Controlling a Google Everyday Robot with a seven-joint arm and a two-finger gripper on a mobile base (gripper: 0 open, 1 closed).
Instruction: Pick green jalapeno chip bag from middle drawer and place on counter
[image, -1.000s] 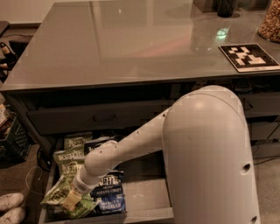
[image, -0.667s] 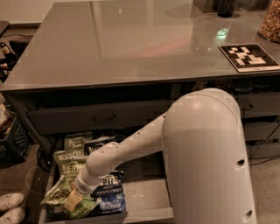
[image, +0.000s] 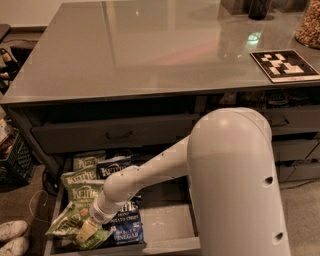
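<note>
The middle drawer (image: 167, 222) stands pulled out below the counter (image: 150, 50), with several Kettle bags in its left half. My white arm reaches down into it from the right. My gripper (image: 86, 231) is at the drawer's front left corner, part open at the green jalapeno chip bag (image: 66, 223). That light green bag is crumpled and tilted, and its left end overlaps the drawer's left side. Three more green bags (image: 80, 184) lie behind it. Dark blue bags (image: 125, 226) lie just to its right, partly hidden by my wrist.
A shut drawer with a handle (image: 120, 134) sits above the open one. A black-and-white patterned board (image: 284, 65) and a jar (image: 309, 22) stand at the counter's right. On the floor at the left are a dark crate (image: 12, 160) and white shoes (image: 12, 237).
The wrist and the green bag have shifted very slightly down. Nothing else has moved.
</note>
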